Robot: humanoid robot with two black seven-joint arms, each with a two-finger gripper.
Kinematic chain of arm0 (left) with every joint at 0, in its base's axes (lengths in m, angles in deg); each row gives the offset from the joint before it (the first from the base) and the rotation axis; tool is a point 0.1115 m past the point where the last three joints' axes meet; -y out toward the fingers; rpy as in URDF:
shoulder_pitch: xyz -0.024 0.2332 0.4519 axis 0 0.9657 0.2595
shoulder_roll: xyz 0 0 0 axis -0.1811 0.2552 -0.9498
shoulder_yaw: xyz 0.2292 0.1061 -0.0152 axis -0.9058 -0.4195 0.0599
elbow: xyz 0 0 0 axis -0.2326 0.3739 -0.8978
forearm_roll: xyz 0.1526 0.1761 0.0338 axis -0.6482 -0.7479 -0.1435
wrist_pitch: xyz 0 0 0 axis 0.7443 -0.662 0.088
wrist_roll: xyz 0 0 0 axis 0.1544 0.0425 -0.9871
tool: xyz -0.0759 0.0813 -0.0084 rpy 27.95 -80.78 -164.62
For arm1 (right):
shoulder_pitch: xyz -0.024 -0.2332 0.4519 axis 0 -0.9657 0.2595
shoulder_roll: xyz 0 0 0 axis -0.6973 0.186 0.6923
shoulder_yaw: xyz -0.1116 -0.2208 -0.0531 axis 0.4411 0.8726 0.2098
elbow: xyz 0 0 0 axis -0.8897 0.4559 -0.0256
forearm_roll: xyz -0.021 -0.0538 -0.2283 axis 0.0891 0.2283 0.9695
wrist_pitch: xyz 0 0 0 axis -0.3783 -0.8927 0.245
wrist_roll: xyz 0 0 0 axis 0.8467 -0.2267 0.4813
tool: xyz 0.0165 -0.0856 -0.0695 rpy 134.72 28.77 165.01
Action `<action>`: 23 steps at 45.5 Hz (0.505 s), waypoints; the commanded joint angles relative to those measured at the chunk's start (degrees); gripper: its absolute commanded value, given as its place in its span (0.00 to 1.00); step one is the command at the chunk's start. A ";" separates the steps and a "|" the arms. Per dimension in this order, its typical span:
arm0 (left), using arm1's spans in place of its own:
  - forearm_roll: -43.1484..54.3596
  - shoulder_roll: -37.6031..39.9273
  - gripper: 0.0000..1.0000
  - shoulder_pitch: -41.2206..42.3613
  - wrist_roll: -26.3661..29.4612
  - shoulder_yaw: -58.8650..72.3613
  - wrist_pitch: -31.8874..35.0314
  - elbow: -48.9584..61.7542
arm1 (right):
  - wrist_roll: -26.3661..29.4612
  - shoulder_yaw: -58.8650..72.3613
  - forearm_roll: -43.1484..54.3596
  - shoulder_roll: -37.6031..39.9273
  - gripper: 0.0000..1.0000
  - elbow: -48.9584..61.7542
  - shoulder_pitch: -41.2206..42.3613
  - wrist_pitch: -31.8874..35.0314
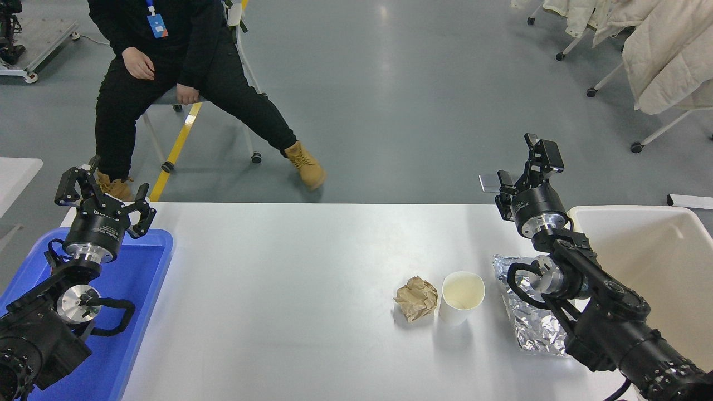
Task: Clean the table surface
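Observation:
The white table surface (289,289) fills the lower picture. On it, right of centre, lie a crumpled brown paper ball (416,298), a white paper cup (462,297) standing upright beside it, and a crumpled sheet of silver foil (529,317) partly under my right arm. My right gripper (523,170) is open and empty, raised above the table's far right edge, well behind the foil. My left gripper (103,189) is open and empty, parked at the far left above the blue tray.
A blue plastic tray (139,289) sits at the left end under the left arm. A cream-white bin (657,262) stands at the right end. A person in black sits on a chair (167,72) beyond the table's far left. Chairs draped with coats stand at the top right.

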State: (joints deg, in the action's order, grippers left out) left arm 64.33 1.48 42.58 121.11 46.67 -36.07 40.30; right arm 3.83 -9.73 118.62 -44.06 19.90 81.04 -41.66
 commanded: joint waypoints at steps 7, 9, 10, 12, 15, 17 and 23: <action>0.00 0.00 1.00 -0.01 0.00 0.00 -0.02 0.00 | 0.04 0.14 0.03 2.59 1.00 -0.60 0.70 0.26; 0.00 0.00 1.00 -0.01 0.00 0.00 -0.02 0.00 | 0.04 0.14 0.03 2.85 1.00 -0.60 0.53 0.70; 0.00 0.00 1.00 -0.01 0.00 0.00 -0.02 0.00 | 0.04 0.14 0.03 2.85 1.00 -0.60 0.44 0.96; 0.00 0.00 1.00 -0.01 0.00 0.00 -0.02 0.00 | 0.04 0.14 0.03 2.94 1.00 -0.60 0.26 1.32; 0.00 -0.09 1.00 -0.01 0.00 0.00 -0.02 0.00 | 0.04 0.14 -0.05 3.03 1.00 -0.60 0.09 2.11; 0.00 0.00 1.00 -0.01 0.00 0.00 -0.02 0.00 | 0.04 0.14 -0.14 3.29 1.00 -0.60 -0.09 2.81; 0.00 0.00 1.00 -0.01 0.00 0.00 -0.02 0.00 | 0.04 0.14 -0.58 3.47 1.00 -0.60 -1.23 6.06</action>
State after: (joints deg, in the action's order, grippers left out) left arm 64.33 1.48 42.56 121.11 46.67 -36.08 40.30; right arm 3.87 -9.60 118.52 -41.30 19.35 81.01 -39.44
